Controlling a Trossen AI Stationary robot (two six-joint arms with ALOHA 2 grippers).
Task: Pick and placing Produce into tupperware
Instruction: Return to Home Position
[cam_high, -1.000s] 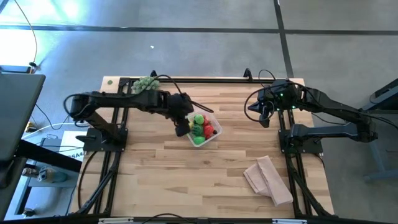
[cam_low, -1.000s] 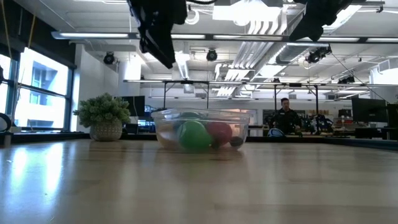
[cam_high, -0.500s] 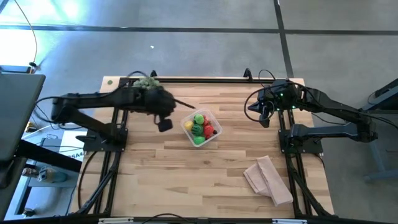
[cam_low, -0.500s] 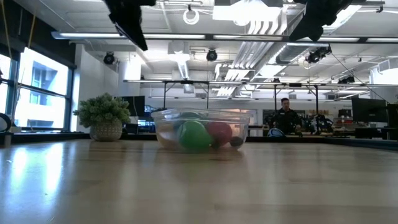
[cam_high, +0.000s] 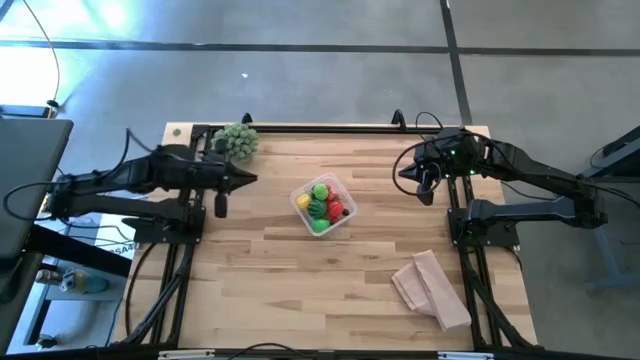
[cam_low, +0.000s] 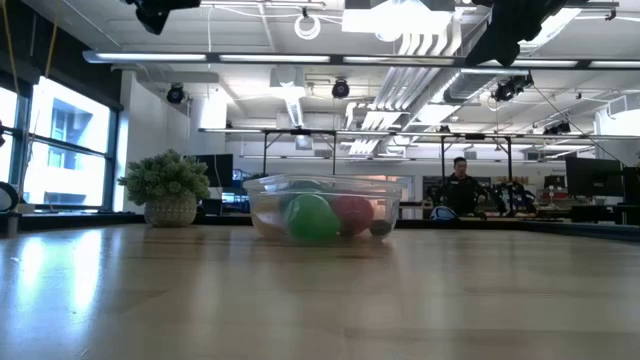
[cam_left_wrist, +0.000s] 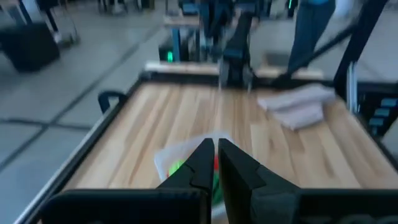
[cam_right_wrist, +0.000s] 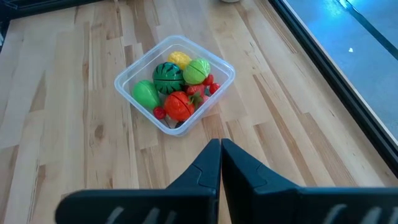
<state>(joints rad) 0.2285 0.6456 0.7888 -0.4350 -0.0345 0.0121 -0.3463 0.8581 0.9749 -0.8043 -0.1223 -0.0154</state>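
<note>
The clear tupperware (cam_high: 300, 196) stands on the wooden table at mid-width, toward the far edge. It holds the produce (cam_right_wrist: 177, 87): several red, green and yellow toy fruits and vegetables. My left gripper (cam_high: 249, 179) hangs shut in the air to the left of the tupperware, pointing roughly level toward it, with nothing between its fingers (cam_left_wrist: 205, 155). My right gripper (cam_high: 403, 173) hangs shut above the table's far right part, slanting down toward the tupperware (cam_right_wrist: 127, 74). It holds nothing either.
A pale-green spiky ball plant (cam_high: 237, 138) stands at the far left corner. A tan folded cloth (cam_high: 432, 288) lies at the near right. Bare wood lies in front of the tupperware (cam_low: 325, 215). A person (cam_low: 458, 185) shows far off in the room behind.
My left gripper has drawn back from above the tupperware toward the table's left edge, rising a little and tipping from pointing steeply down to nearly level. The tupperware and the produce in it have stayed where they were.
</note>
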